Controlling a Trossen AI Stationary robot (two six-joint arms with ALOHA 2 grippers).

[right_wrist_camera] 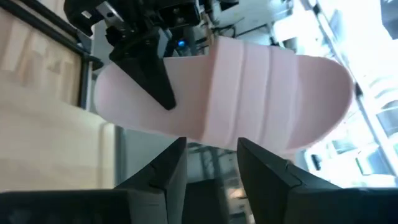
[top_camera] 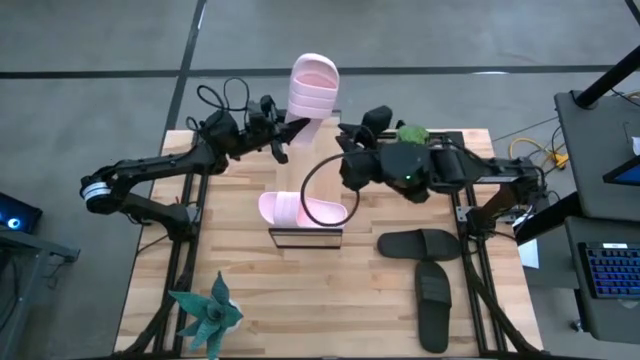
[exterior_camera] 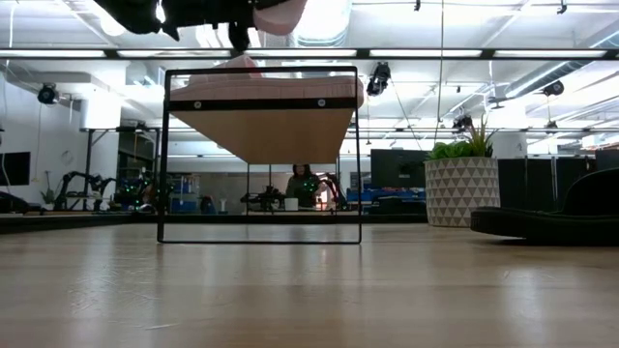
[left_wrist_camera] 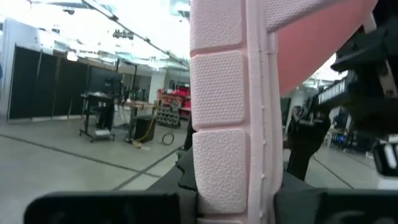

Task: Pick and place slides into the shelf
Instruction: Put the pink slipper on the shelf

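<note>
A wooden table [top_camera: 240, 310] fills the overhead view, with the shelf [top_camera: 305, 237] standing near its middle, long axis running from the near edge toward the far edge. One pink slide [top_camera: 300, 210] already lies on the shelf's plank top. Two black slides [top_camera: 425, 243] lie on the table toward the near right corner, well apart from the shelf. The left gripper [top_camera: 283, 133] reaches in from the left edge and is pinched onto the heel end of the second pink slide [top_camera: 314, 85], lifted in the air at the far edge. That slide's long axis points away past the far edge, roughly in line with the shelf, which lies back toward the near edge. The right gripper [right_wrist_camera: 211, 163] hovers near the far end of the shelf, fingers spread with nothing between them, facing the held slide. The right arm looks better placed to set it down.
</note>
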